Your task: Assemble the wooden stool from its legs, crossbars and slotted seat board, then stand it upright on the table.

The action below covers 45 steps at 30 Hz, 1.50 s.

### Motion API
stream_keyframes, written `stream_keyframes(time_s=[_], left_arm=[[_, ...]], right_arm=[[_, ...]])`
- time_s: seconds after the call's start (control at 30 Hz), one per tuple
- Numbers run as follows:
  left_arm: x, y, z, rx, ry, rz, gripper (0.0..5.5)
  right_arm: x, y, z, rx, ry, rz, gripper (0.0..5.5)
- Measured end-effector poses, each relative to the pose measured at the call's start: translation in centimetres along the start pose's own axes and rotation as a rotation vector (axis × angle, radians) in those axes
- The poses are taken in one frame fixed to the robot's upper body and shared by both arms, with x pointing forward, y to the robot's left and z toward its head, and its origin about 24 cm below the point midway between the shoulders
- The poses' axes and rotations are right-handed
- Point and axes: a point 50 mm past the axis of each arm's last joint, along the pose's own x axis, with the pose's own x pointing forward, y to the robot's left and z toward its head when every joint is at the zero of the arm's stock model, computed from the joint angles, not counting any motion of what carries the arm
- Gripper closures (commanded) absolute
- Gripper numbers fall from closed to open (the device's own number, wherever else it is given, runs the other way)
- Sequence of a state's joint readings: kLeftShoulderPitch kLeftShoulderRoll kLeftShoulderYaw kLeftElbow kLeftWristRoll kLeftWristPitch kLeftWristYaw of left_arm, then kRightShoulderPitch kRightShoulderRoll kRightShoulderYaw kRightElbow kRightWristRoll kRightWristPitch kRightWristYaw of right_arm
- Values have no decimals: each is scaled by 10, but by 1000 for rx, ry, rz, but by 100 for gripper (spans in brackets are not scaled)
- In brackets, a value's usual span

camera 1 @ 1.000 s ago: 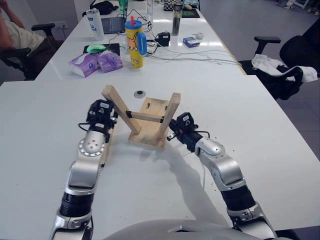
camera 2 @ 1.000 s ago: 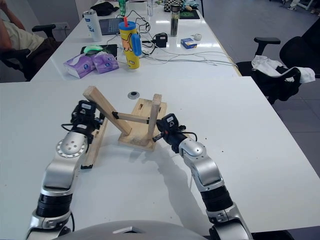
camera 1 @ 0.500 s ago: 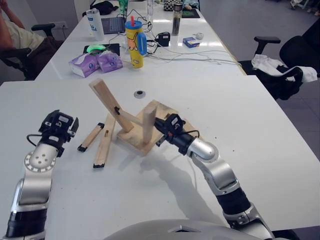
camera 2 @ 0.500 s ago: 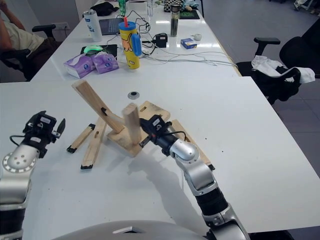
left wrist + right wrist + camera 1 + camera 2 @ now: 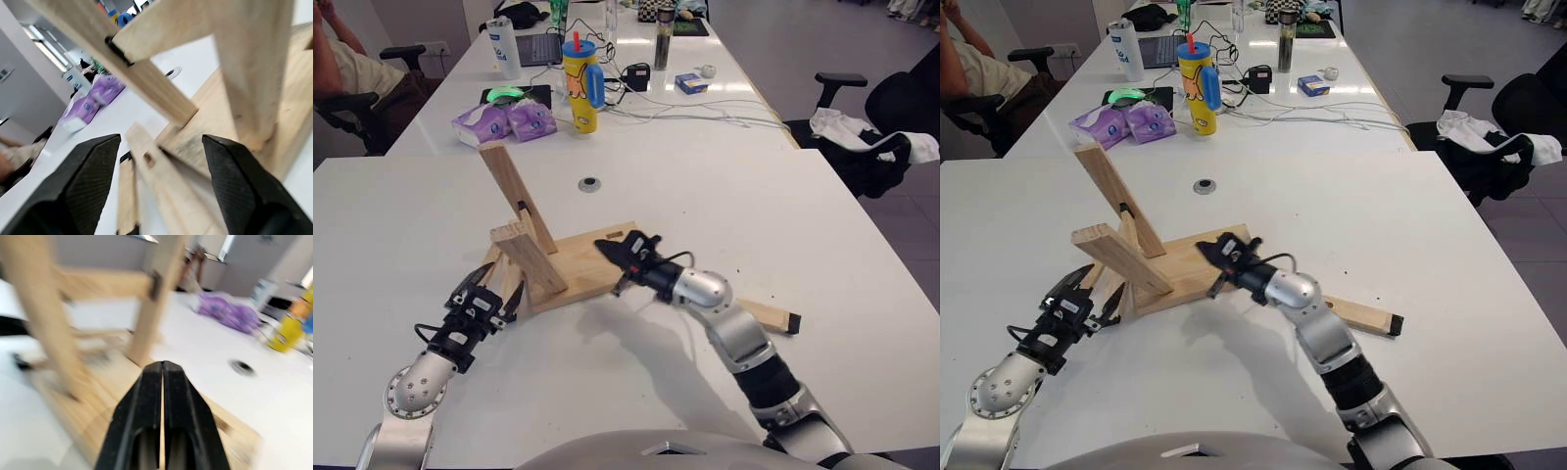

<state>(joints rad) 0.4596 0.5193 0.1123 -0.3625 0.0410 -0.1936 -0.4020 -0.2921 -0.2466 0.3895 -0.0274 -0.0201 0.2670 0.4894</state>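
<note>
The slotted seat board lies on the white table with two legs standing up from it. The taller leg leans back and the nearer leg tilts left. A crossbar joins them. My right gripper is shut with nothing between its fingers, its tip resting over the board's right end. My left gripper is open just in front of two loose wooden pieces lying left of the board. Another loose leg lies behind my right forearm.
A small round disc sits on the table behind the stool. Purple tissue packs, a yellow cup and cables crowd the far table. An office chair stands at the right. Bare tabletop lies at the right and near side.
The stool assembly has swung left and the seat board now lies flatter. My left gripper came in from the far left to the loose pieces. My right gripper moved left over the board.
</note>
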Motion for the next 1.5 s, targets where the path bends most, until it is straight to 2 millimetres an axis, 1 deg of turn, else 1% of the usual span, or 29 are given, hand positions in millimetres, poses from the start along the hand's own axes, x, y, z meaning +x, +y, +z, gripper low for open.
stream_keyframes(time_s=[0.07, 0.1, 0.13, 0.3, 0.43, 0.57, 0.77, 0.9, 1.0, 1.07, 1.13, 1.17, 1.23, 1.3, 1.37, 1.43, 1.5], left_arm=[[-2, -7, 3, 23, -41, -77, 238], [-2, -12, 4, 31, -55, -115, 238], [-3, -15, 4, 36, -63, -143, 238], [-4, -31, -4, 43, -45, -292, 238], [-5, -46, -17, -18, 21, -379, 238], [-1, -52, -27, -92, 88, -378, 238], [35, -38, -36, -158, 166, -224, 238], [52, -32, -36, -176, 208, -161, 238], [61, -27, -36, -196, 240, -126, 238], [74, -21, -35, -214, 266, -103, 238], [88, -14, -34, -229, 293, -86, 238], [98, -9, -32, -234, 309, -77, 238], [110, -3, -26, -214, 311, -72, 238], [118, 1, -20, -207, 300, -63, 238], [119, 3, -19, -204, 296, -58, 238], [117, 6, -20, -198, 303, -52, 238], [114, 10, -23, -184, 316, -32, 238]], right_arm=[[-1, -9, -18, -24, 107, -28, 549], [-1, -11, -28, -28, 166, -38, 549], [-1, -11, -34, -42, 201, -35, 549], [8, -13, -26, -165, 289, 44, 549], [1, -9, -20, -219, 359, 160, 549], [-10, -3, -12, -204, 416, 243, 549], [-15, 16, -9, -140, 414, 340, 549], [-13, 29, -7, -79, 387, 386, 549], [-10, 36, -5, -28, 366, 412, 549], [-4, 49, -4, 46, 335, 455, 549], [2, 57, -2, 97, 311, 477, 549], [6, 61, -1, 122, 303, 483, 549], [11, 66, 0, 146, 290, 486, 549], [15, 67, 0, 157, 276, 468, 549], [18, 65, 1, 169, 239, 431, 549], [16, 54, 2, 195, 197, 359, 549], [7, 42, 9, 233, 124, 307, 549]])
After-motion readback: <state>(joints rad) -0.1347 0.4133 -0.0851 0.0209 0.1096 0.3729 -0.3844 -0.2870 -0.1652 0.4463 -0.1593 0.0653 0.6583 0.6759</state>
